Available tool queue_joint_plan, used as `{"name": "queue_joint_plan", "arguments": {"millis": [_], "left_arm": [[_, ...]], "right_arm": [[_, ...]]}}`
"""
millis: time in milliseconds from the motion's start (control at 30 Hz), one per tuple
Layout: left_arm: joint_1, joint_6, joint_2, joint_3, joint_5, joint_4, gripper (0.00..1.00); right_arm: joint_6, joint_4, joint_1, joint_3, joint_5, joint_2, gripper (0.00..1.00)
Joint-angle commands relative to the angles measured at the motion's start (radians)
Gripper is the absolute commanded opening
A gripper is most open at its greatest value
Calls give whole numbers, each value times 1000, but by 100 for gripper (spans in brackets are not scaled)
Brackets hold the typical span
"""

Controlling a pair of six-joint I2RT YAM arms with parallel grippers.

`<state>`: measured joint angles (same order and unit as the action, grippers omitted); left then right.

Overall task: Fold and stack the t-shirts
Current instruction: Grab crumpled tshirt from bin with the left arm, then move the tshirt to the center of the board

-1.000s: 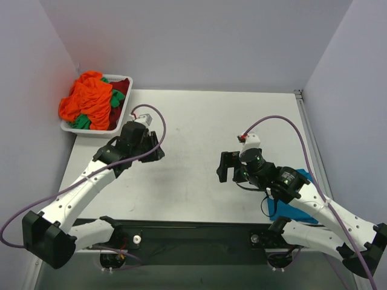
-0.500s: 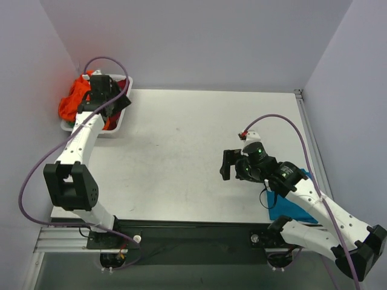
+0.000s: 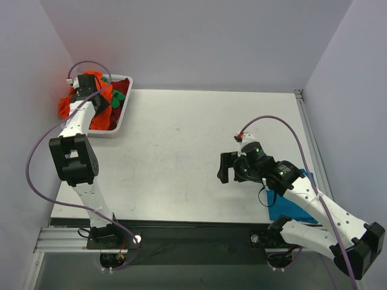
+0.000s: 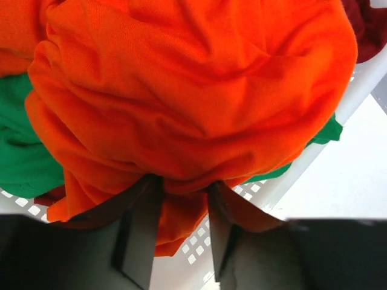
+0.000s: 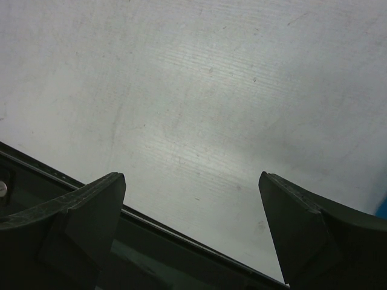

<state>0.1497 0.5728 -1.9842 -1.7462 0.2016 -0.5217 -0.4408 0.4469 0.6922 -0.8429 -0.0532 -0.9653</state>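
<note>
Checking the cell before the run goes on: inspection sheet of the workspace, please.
Surface: pale table, faint scratches in the right wrist view.
Job's things: orange t-shirt, green t-shirt and dark red t-shirt bunched unfolded in the white tray; teal t-shirt lies flat at the near right edge, partly under the right arm.
Clutter: nothing seen.
Grippers: left gripper pushed into the orange t-shirt, a fold between its fingers, grip not confirmed; right gripper open above the table, empty.
Cables: left cable loops above the tray; right cable arcs free.
Surroundings: plain walls on three sides.
</note>
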Motion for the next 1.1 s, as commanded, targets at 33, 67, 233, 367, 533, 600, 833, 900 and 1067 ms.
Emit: {"name": "queue_joint_plan", "arguments": {"millis": [33, 67, 233, 367, 533, 600, 833, 900, 1067], "left_arm": [[10, -22, 25, -27, 29, 18, 36], [16, -24, 45, -23, 19, 22, 33], [25, -37, 131, -29, -16, 17, 14], [25, -37, 215, -32, -50, 15, 1], [24, -39, 315, -44, -99, 22, 0], [22, -37, 373, -55, -131, 20, 0], [1, -42, 597, -110, -289, 74, 0], [-31, -51, 682, -104, -333, 121, 0], [-107, -64, 820, -98, -378, 173, 0]], "right_arm": [[16, 4, -10, 7, -5, -13, 100], [14, 1, -10, 5, -5, -15, 100], [17, -1, -11, -1, -13, -30, 100], [17, -1, -10, 1, -14, -26, 100], [19, -1, -11, 2, 1, -27, 100], [20, 1, -11, 1, 1, -29, 100], [19, 0, -16, -13, 29, -29, 100], [14, 0, -17, -21, 36, -24, 100], [-4, 3, -14, -33, 39, 5, 100]]}}
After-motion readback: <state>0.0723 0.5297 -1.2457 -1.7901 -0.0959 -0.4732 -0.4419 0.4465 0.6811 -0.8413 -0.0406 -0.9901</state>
